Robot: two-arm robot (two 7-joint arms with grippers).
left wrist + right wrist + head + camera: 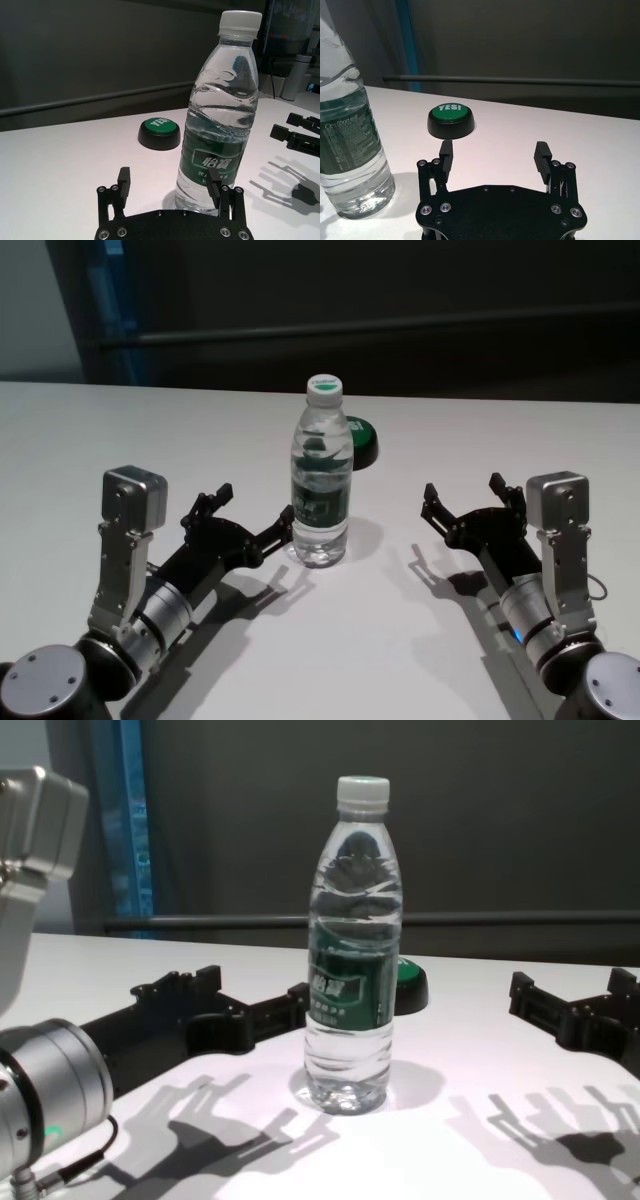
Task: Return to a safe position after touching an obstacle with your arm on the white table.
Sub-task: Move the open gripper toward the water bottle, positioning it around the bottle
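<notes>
Left gripper [252, 512]: jaws spread, holding nothing, low over the white table [80, 430]. Its inner fingertip [285, 514] lies against, or just beside, the lower wall of the obstacle [321, 485], an upright clear water bottle standing immediately ahead of that finger and to its inner side. Contact cannot be confirmed from the views.

Recommended conduct of the retreat, to follow the touch still in hand: draw the left gripper straight back along its own axis, away from the bottle, before any sideways swing. A lateral sweep would likely drag the finger across the label band and tip the bottle. Keep the jaws as they are; closing risks catching the wall.

Green-topped button [451, 119]: beyond both grippers, behind the bottle, untouched.

Right gripper [466, 498]: jaws spread, empty, well apart from the bottle, idle.

Legible writing: "YES!" on the button top. The bottle's dark green label carries white Chinese characters, not read with certainty.
</notes>
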